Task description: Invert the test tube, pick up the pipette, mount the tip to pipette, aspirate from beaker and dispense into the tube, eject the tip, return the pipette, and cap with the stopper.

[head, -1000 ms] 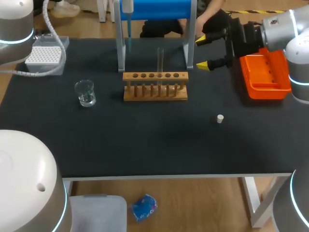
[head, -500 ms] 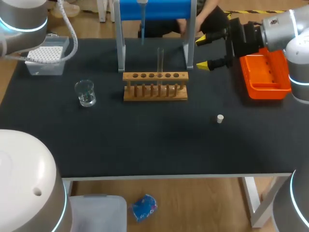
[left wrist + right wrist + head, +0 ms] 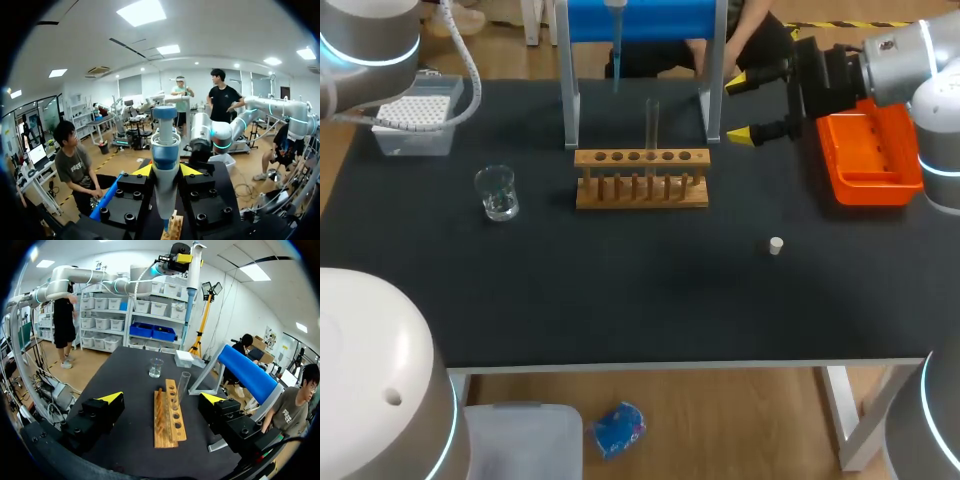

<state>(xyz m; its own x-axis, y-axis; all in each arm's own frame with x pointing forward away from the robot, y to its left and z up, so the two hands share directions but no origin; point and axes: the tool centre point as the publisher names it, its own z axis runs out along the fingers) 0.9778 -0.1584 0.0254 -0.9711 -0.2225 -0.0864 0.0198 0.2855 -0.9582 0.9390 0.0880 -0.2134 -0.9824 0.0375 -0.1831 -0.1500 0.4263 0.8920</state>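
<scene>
1. The near half of the black table (image 3: 620,300) is open surface. A small white stopper (image 3: 776,245) lies on it right of middle, well apart from everything else.
2. Toward the far edge stand a clear box of white pipette tips (image 3: 415,120), a glass beaker (image 3: 497,193) and a wooden test-tube rack (image 3: 641,178). A clear glass test tube (image 3: 652,125) is upright in the rack, and an orange plastic tray (image 3: 865,160) sits at the right edge.
3. A blue bar stand on metal legs (image 3: 640,20) rises just behind the rack.
4. The left gripper (image 3: 165,171) is closed on a blue-and-white pipette (image 3: 165,150), its yellow fingertips (image 3: 142,171) pressing the body from both sides. The rack's end shows under the pipette's lower end.
5. The right gripper (image 3: 740,108) hovers wide open and empty between stand and tray.
6. The head view cuts off the left gripper at the far edge, so only the pipette's lower shaft shows. Whether the pipette carries a tip is hard to make out.
</scene>
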